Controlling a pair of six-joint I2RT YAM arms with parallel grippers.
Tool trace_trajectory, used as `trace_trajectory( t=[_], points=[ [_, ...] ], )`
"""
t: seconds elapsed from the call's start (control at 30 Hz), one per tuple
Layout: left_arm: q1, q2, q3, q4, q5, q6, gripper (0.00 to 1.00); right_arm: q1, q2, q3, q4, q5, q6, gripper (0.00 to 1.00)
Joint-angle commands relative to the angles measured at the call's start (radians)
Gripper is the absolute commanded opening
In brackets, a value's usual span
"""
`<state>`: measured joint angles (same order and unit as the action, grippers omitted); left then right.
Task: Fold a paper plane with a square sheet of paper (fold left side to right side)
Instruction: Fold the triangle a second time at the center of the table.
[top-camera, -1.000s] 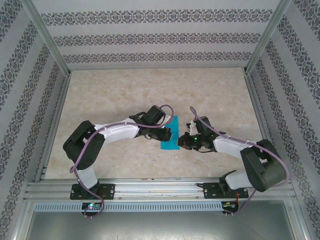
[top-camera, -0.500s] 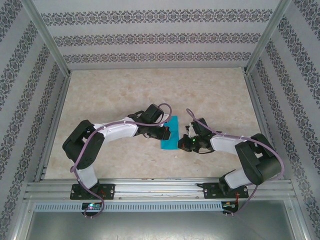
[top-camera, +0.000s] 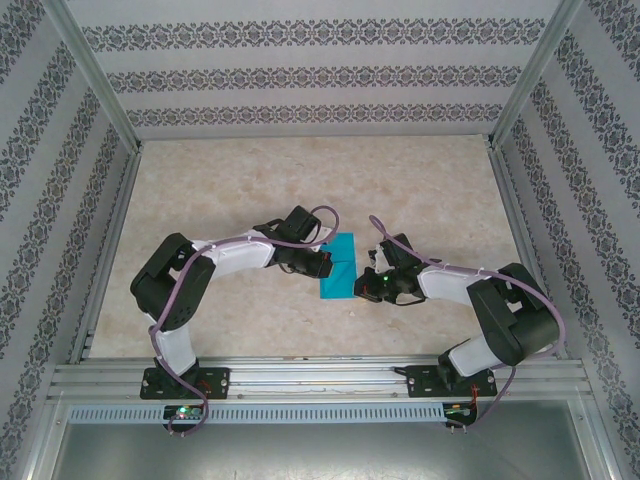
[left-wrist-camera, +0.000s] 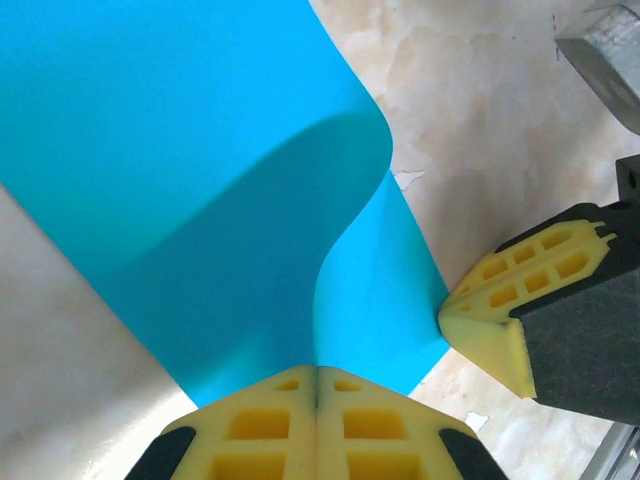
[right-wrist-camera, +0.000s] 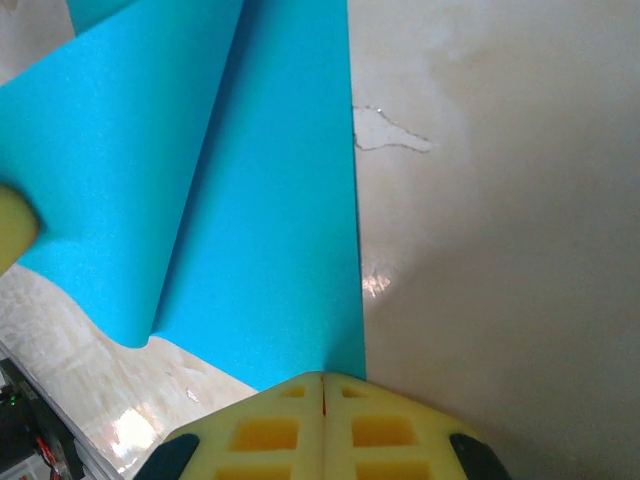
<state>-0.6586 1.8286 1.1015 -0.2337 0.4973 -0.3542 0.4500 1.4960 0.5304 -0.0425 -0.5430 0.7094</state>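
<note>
Teal-blue square sheet of thin paper (left-wrist-camera: 200, 150) looks mid-fold: the closed left gripper (left-wrist-camera: 317, 372) pinches its raised left edge, and the closed, empty right gripper (right-wrist-camera: 322, 378) pins the right edge. Next, the edges likely need aligning.

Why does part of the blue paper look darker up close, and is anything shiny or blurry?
Left wrist view: the square sheet of paper curls up, and the curl throws a soft shadow over its own surface. Right wrist view: small glare spots on the glossy table beside the paper's edge. Top external view: even light, nothing blurred.
</note>
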Motion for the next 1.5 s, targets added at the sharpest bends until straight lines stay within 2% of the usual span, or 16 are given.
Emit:
trace_trajectory(
  t=[0.0, 1.47],
  points=[
    [0.023, 0.013, -0.009, -0.011, 0.006, 0.040, 0.04, 0.011, 0.033, -0.003, -0.084, 0.055, -0.024, 0.00],
    [0.042, 0.077, 0.042, 0.021, 0.014, 0.063, 0.03, 0.012, 0.034, -0.002, -0.113, 0.071, -0.028, 0.00]
  ],
)
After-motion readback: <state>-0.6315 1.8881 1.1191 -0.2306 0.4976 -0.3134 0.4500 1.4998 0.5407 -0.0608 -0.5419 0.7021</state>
